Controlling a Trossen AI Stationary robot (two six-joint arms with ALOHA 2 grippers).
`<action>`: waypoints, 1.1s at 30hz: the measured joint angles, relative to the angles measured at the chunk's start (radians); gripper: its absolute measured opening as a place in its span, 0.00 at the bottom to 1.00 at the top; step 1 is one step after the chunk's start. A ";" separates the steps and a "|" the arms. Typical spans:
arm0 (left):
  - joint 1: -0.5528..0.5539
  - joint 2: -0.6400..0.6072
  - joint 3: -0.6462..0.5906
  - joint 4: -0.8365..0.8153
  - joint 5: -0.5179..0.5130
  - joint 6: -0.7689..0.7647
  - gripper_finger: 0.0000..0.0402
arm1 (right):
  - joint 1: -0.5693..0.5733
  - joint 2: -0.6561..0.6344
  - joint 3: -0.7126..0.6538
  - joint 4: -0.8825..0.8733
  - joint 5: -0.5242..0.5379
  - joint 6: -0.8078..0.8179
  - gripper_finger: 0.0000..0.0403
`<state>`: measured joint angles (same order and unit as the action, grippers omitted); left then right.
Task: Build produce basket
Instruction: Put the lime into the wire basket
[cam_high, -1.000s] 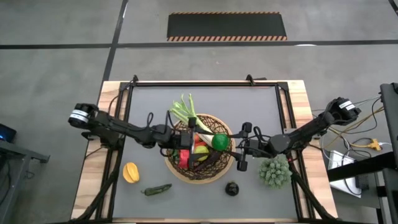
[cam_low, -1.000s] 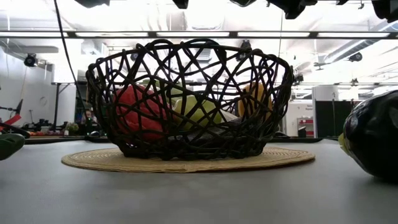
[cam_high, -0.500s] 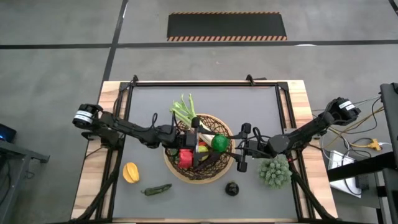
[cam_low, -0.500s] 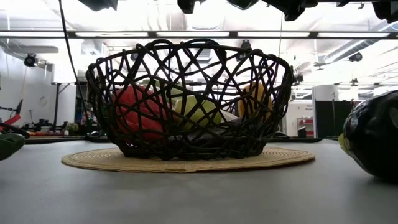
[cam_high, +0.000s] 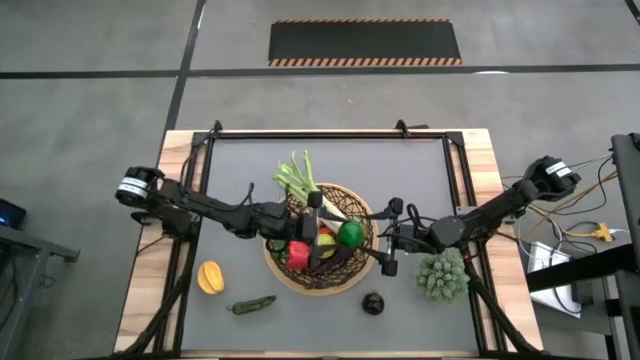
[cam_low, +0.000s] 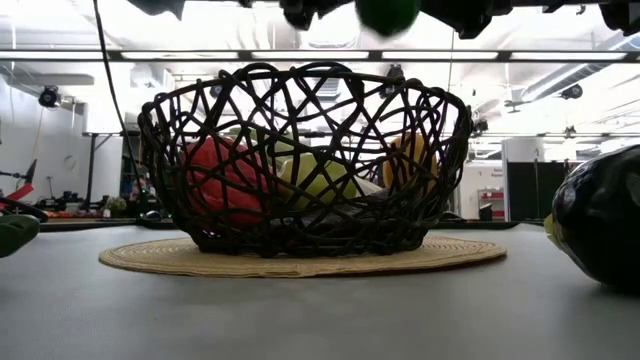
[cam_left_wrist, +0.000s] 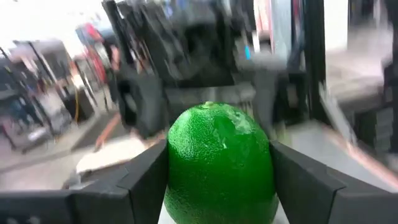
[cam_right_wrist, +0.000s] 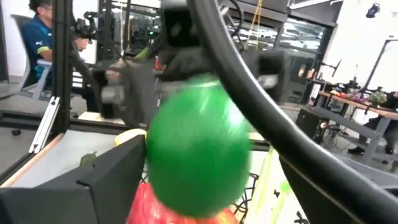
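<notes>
Grey matting covers the counter (cam_high: 420, 180), with wood showing at both sides. Near its left edge lie a yellow lemon (cam_high: 210, 277) and a green chili (cam_high: 251, 305). At centre stands the basket (cam_high: 290, 272), dark criss-cross wicker on a tan mat, holding a red pepper (cam_high: 299, 253) and leek (cam_high: 297, 178). Above it the left end effector (cam_high: 326, 232) clasps the green lime (cam_high: 351, 233), arm stretched low from the left. Opposite, the right end effector (cam_high: 385, 236) gapes wide beside the lime.

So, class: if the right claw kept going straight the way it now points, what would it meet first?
The green lime, directly ahead between the right claw and the left claw over the basket. The left wrist view shows the lime between the left claw's fingers; the gap is hard to judge.
</notes>
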<state>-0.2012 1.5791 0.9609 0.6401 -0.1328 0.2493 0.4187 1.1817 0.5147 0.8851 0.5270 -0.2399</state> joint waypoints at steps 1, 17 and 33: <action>0.000 -0.006 0.002 -0.054 -0.001 0.011 0.58 | 0.000 -0.010 0.003 -0.013 0.006 0.010 0.88; -0.014 -0.073 0.160 -0.791 -0.159 -0.038 0.58 | 0.002 -0.219 0.038 -0.448 0.048 0.117 0.91; 0.005 -0.061 0.330 -1.331 -0.198 -0.199 0.58 | 0.002 -0.291 0.038 -0.639 0.051 0.164 0.91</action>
<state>-0.1959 1.5177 1.2907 -0.6907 -0.3309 0.0505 0.4210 0.8909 0.5526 0.2463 0.5783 -0.0757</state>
